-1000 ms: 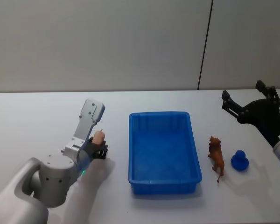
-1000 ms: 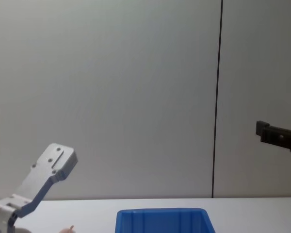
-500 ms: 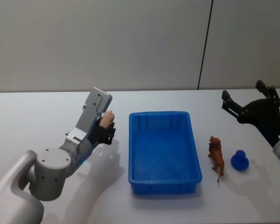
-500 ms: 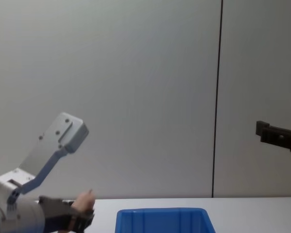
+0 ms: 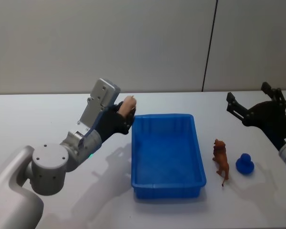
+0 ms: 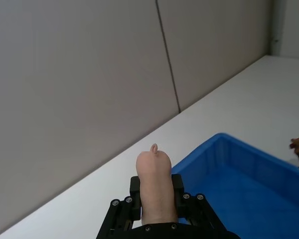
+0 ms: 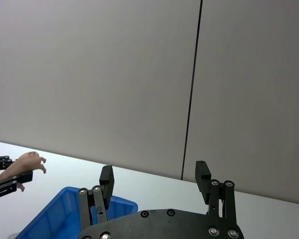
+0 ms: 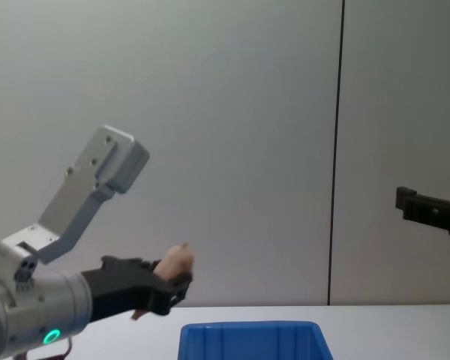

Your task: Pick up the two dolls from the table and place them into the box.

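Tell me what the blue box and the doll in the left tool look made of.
The box: hard moulded plastic with a slight sheen, by its bright blue and thick rolled rim. The doll, clamped in the left tool by the box's far left corner: smooth matt pink, probably soft rubber or vinyl; hard plastic possible.

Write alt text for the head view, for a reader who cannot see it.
The left claw holds a pale pink doll in the air by the far left corner of the blue box on the white table. Right of the box, a brown lion doll and a small blue figure sit on the table, with the right claw open beyond them.
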